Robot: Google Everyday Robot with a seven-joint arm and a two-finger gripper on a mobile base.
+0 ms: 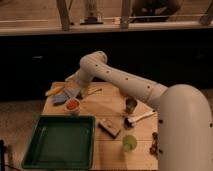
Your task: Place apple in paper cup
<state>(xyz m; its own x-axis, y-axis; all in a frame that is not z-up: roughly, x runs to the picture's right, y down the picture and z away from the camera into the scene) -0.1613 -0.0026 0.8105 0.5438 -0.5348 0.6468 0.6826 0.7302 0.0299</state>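
Observation:
The apple [73,104] is a red-orange round shape resting in the mouth of the small white paper cup [73,110], which stands on the wooden table [107,107] at its left side. My gripper [76,94] hangs at the end of the white arm [120,80], just above and slightly behind the cup and apple. I cannot tell whether it touches the apple.
A green tray [60,141] fills the front left. A blue block [60,98] and a yellow object [52,91] lie left of the gripper. A metal cup [131,105], white utensil [141,118], brown bar [109,127], yellow-green cup [129,143] and dark red bits [154,146] are on the right.

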